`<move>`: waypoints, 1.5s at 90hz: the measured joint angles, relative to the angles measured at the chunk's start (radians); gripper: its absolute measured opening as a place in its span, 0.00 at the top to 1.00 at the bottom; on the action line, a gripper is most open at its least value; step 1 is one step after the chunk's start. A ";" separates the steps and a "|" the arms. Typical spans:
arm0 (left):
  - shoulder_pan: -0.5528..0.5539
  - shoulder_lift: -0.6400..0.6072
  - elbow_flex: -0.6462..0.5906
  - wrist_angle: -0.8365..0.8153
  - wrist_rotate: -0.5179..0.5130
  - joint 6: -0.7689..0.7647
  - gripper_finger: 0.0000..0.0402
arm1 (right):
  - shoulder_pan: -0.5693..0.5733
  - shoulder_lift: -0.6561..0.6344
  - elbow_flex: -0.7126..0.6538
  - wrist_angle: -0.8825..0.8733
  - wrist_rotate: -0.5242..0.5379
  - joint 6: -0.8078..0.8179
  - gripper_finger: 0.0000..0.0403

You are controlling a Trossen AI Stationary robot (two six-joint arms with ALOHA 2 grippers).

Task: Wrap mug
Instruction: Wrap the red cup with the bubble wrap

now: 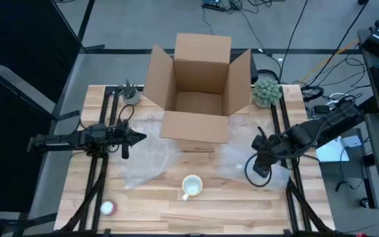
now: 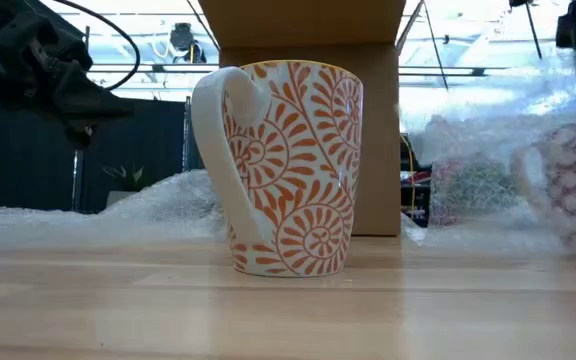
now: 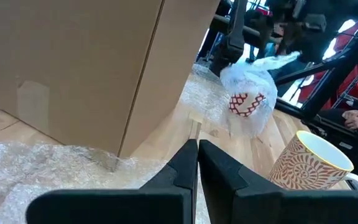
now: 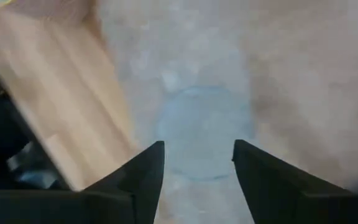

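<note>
Mug point(image 1: 192, 186) upright on table point(image 1: 242, 210), front centre, mouth up, long axis vertical; handle toward the front-left. Box point(image 1: 199, 89) behind it, open. Wrap point(image 1: 143, 161) to the left and right of the bare wood between box and mug. Left gripper point(image 1: 125, 150) over wrap, fingers pressed together. Right gripper point(image 4: 197, 163) above wrap at right, fingers spread, holding nothing.
</note>
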 joint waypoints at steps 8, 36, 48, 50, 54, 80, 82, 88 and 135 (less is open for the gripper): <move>0.000 0.000 0.000 0.000 -0.006 0.000 0.99 | 0.000 -0.002 0.044 -0.089 0.029 0.030 0.58; 0.000 0.000 0.000 0.000 -0.007 0.000 0.99 | 0.067 0.030 0.047 0.363 -0.052 -0.053 0.59; 0.000 0.000 0.000 0.000 -0.007 0.001 0.99 | 0.124 0.111 -0.033 0.456 -0.086 -0.039 0.59; 0.000 0.000 0.000 -0.001 -0.007 0.001 0.99 | 0.131 0.124 -0.044 0.459 -0.087 -0.038 0.59; 0.000 0.000 0.000 0.000 -0.007 0.001 0.99 | 0.142 0.147 -0.060 0.450 -0.087 -0.031 0.59; 0.000 0.000 0.000 -0.001 -0.007 0.000 0.99 | 0.151 0.189 -0.075 0.296 0.008 -0.003 0.59; 0.000 0.000 0.000 -0.001 -0.007 0.000 0.99 | 0.150 0.190 -0.075 0.286 0.009 -0.003 0.59; 0.000 0.000 0.000 0.000 -0.007 0.000 0.99 | 0.145 0.197 -0.075 0.252 0.017 -0.003 0.59; 0.000 0.000 0.000 -0.001 -0.007 0.000 0.99 | 0.111 0.235 -0.075 -0.218 0.233 0.148 0.59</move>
